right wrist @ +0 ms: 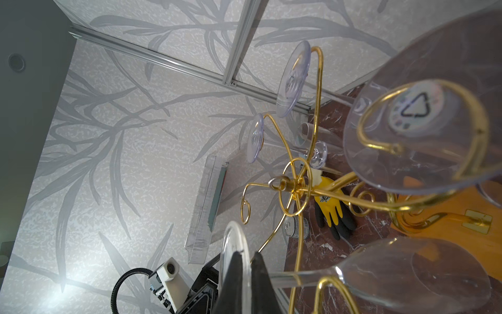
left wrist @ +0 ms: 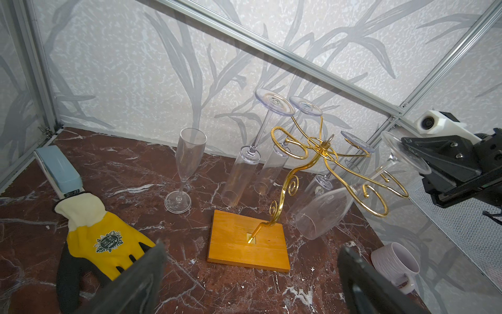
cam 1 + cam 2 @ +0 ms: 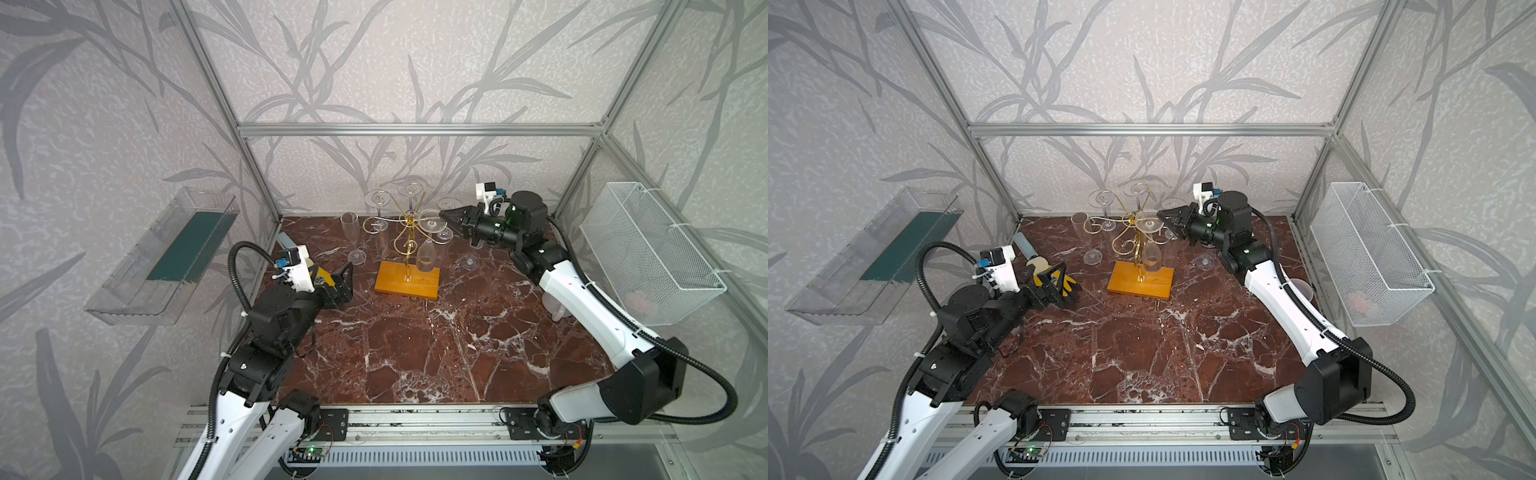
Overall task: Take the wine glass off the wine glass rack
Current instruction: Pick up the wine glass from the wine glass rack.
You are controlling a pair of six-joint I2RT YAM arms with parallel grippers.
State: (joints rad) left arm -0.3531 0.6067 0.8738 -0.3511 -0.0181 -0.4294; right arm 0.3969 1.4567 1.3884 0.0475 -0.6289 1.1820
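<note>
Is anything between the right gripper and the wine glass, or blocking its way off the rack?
Nothing between them: the right gripper is shut on the foot of the wine glass. Coming off, a gold arm of the wine glass rack curls around the stem, so the glass likely must slide out along it.

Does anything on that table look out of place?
Yes: a yellow-and-black work glove lies flat on the marble table, beside the wine glass rack. It doesn't belong with the glassware.
</note>
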